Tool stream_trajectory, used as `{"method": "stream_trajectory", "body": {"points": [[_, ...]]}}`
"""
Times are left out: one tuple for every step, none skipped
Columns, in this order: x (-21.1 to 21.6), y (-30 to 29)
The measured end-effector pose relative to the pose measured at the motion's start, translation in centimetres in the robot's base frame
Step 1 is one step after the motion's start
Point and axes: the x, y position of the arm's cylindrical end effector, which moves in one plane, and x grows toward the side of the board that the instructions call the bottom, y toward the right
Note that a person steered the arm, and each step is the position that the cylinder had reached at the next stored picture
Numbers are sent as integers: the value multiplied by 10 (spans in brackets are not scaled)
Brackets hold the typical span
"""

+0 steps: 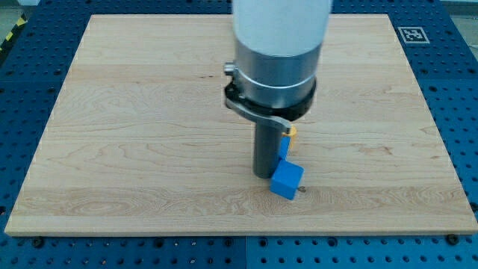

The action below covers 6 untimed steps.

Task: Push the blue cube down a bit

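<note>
Single camera view of the pushing rig. A pale wooden board (149, 134) lies on a blue perforated table (30, 254); a black-and-white fiducial marker (412, 33) sits just off the board's upper right corner in the view.

The arm (280, 45) enters from the view's top as a wide white-and-grey cylinder ending in a dark collar, from which a dark rod (266, 149) descends. There are no fingers or jaws on this tool, so no open or closed state applies. My tip (301, 190) is the lower end of the dark rod, just above the board surface, at the left side of the blue cube (287, 179); whether it touches the cube cannot be told.

The blue cube rests on the board below centre, immediately to the view's right of my tip and against the lower right of the thick rod housing. A second blue block (284, 149), with a small orange-yellow piece (291, 131) at its top, stands just above the cube, partly hidden behind the housing; its shape cannot be made out.
</note>
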Motion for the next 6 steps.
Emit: {"method": "stream_trajectory", "body": {"points": [[0, 8], [0, -3], [0, -52], [0, -72], [0, -71], [1, -31]]}}
